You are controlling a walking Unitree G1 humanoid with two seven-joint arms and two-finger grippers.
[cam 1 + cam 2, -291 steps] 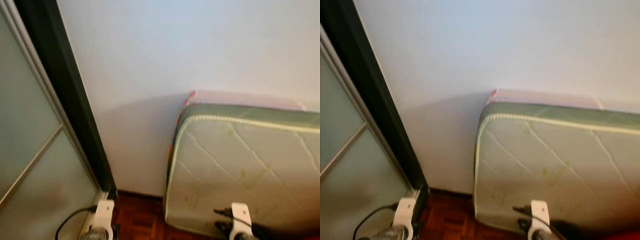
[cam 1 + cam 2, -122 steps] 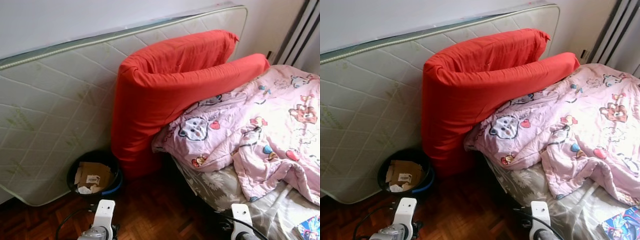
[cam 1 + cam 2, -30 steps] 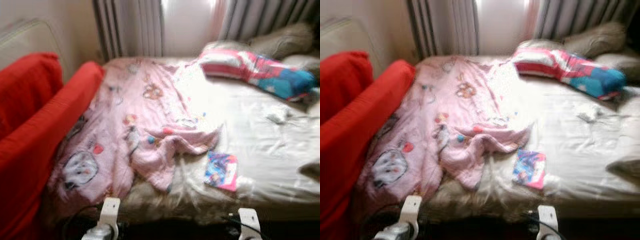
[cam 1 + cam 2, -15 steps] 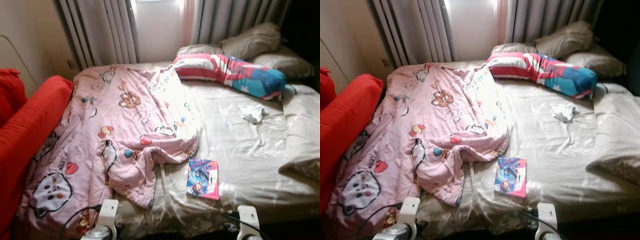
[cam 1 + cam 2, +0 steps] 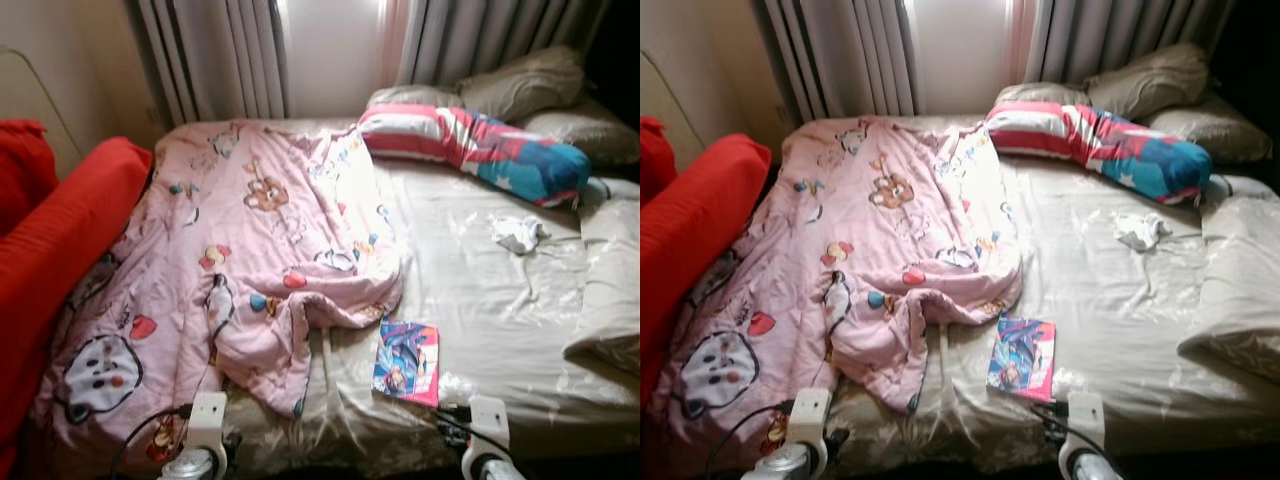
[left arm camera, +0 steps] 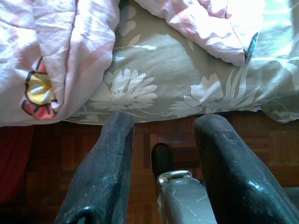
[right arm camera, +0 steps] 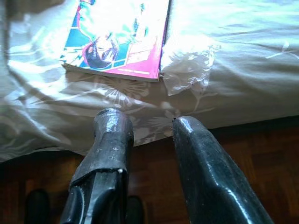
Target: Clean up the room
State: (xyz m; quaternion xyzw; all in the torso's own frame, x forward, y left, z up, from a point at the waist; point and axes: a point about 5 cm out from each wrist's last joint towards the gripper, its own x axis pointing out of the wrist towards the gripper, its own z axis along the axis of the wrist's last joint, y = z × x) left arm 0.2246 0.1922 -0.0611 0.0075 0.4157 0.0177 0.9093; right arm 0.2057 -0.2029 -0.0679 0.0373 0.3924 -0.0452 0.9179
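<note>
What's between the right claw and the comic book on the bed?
In the right wrist view, the right claw points at the book. Between them lies bare floral bed sheet draped over the mattress edge. A crumpled clear plastic scrap sits beside the book.

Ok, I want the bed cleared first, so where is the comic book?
The comic book lies flat near the bed's front edge, right of the pink blanket, just beyond the right gripper.
</note>
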